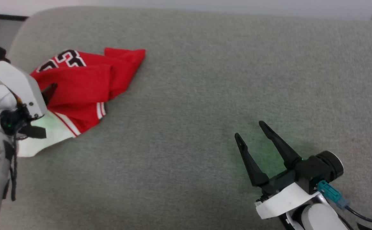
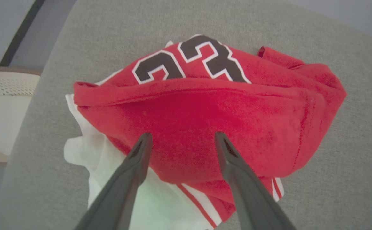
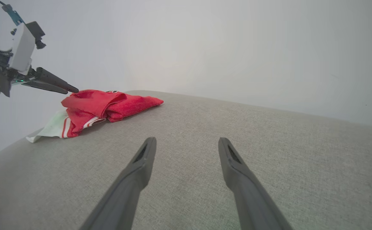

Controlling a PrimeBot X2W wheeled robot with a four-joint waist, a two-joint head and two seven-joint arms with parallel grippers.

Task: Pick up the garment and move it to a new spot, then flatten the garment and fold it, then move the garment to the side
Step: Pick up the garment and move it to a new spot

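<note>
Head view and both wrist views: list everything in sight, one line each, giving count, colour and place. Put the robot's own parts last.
garment: one; red with a white sleeve, red-and-white striped trim and black-and-white numerals; lying crumpled at the left end of the surface.
surface: one; grey woven fabric; spread under everything, with rounded corners.
perforated thing: one; cream; beyond the surface's edge, at the left of the left wrist view.
wall: one; pale grey; behind the surface.
left gripper: one; dark fingers on a white wrist; open, poised at the garment's top fold, contact not clear.
right gripper: one; dark fingers on a white wrist; open, over bare surface at the lower right, well apart from the garment.
</note>
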